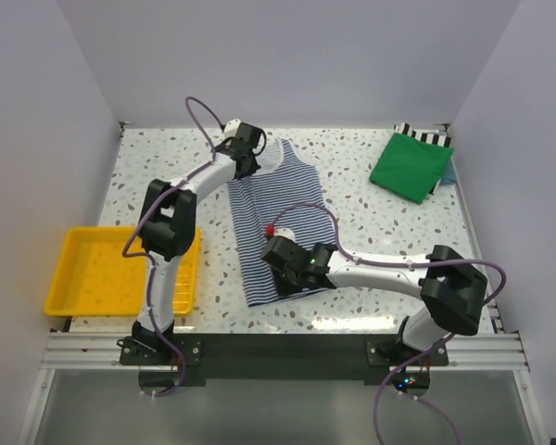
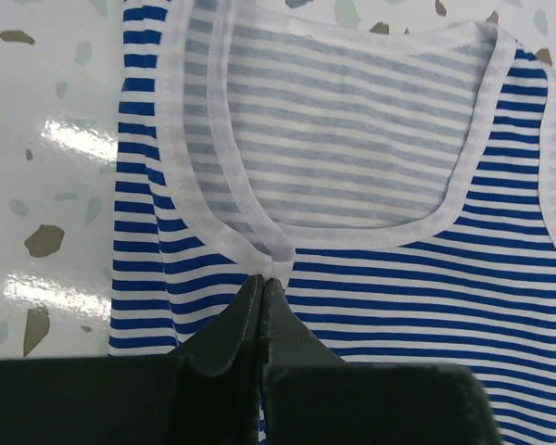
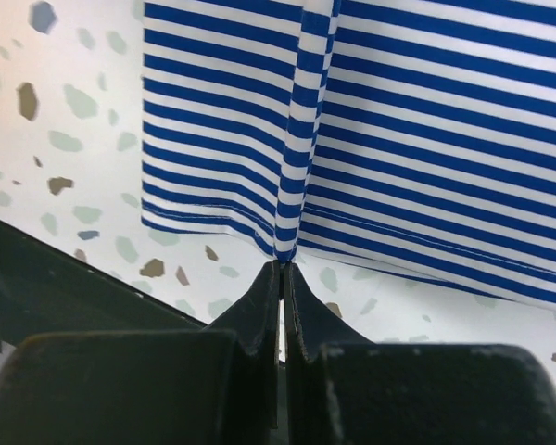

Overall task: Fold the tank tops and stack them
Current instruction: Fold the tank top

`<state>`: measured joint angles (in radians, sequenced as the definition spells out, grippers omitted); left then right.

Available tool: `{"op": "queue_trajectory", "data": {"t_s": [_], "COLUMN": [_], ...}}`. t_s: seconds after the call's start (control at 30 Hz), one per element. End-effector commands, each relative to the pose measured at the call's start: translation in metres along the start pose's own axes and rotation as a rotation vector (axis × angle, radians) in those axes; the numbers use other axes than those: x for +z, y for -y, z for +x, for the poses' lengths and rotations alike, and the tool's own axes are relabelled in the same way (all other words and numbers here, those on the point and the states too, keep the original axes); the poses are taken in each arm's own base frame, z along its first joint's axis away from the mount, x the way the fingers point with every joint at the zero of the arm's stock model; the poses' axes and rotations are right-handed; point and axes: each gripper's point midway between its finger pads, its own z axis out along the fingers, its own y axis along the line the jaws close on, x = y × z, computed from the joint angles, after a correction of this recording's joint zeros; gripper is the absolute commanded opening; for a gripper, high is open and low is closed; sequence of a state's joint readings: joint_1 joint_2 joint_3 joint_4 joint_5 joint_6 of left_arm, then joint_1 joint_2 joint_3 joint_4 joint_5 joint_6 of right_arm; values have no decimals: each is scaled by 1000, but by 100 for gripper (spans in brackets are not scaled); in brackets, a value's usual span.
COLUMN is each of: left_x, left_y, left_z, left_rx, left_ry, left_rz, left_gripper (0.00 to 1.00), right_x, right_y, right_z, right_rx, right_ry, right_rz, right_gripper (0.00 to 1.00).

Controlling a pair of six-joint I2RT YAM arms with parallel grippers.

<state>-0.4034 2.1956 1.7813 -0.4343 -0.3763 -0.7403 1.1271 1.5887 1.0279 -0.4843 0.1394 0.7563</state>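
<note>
The navy-and-white striped tank top (image 1: pixel 276 218) lies spread lengthwise in the middle of the table, neckline at the far end. My left gripper (image 1: pixel 255 159) is over that far end, shut on the white neck trim (image 2: pixel 262 269); the tips (image 2: pixel 262 278) pinch it at the low point of the neckline. My right gripper (image 1: pixel 280 269) is at the near end, shut on a raised pleat of the striped hem (image 3: pixel 287 243), jaws (image 3: pixel 284 264) pressed together. The green tank top (image 1: pixel 410 167) lies folded at the back right, away from both grippers.
A yellow tray (image 1: pixel 79 292) sits at the left edge next to the left arm's base. Under the green top's far edge a black-and-white striped cloth (image 1: pixel 428 136) shows, with a pale blue piece (image 1: pixel 450 176) beside it. White walls enclose the speckled table (image 1: pixel 380 232).
</note>
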Motion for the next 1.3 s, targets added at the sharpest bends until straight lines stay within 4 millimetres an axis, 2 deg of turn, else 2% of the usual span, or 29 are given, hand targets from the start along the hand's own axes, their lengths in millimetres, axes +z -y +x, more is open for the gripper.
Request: {"op": "queue_trajectory", "data": {"t_s": [0.0,0.47,0.5,0.53,0.57,0.6,0.7,0.73,0.8,0.87,0.9,1.0,1.03,1.07,1.1,1.13,1.17,1.2,1.23,1.27], "left_x": [-2,4,4,3,2,-2,-12,-21,-32,-35,-36,-35,-34,-37,-45,-46,-53,-65,-70,-84], "left_y": [13,35,38,39,41,42,46,50,53,53,53,54,51,52,57,51,54,57,54,55], "left_z": [-20,-4,-5,-5,-6,-9,-18,-27,-35,-30,-27,-6,8,17,15,30,39,39,60,60], "left_rx": [-5,10,15,21,22,24,23,12,-3,-23,-31,-46,-44,-42,-47,-37,-23,-20,4,3], "left_ry": [70,41,46,44,42,52,78,101,116,96,87,20,-17,-37,-29,-50,-61,-56,-89,-84], "left_rz": [1,77,92,99,110,124,154,176,198,211,219,245,250,258,288,280,290,311,310,328], "left_gripper": [0,0,11,18,22,33,49,50,51,51,48,42,41,40,38,38,37,36,36,35], "right_x": [-10,-9,-9,-10,-12,-15,-24,-28,-38,-43,-42,-37,-36,-36,-38,-42,-44,-42,-41,-40], "right_y": [1,32,35,37,40,43,49,51,58,59,62,78,91,97,105,120,128,132,145,150], "right_z": [2,13,13,13,14,14,10,6,-3,-14,-17,-33,-51,-61,-72,-95,-104,-109,-121,-124], "right_rx": [61,129,134,136,136,136,136,134,126,108,98,105,154,144,155,197,187,199,230,221], "right_ry": [25,61,67,69,72,79,106,119,156,192,195,192,216,214,226,259,262,245,251,247], "right_rz": [-17,74,88,95,105,110,136,147,187,209,230,269,274,270,275,297,307,288,295,292], "right_gripper": [0,1,4,14,19,26,34,35,35,35,35,34,33,33,33,33,33,33,33,33]}}
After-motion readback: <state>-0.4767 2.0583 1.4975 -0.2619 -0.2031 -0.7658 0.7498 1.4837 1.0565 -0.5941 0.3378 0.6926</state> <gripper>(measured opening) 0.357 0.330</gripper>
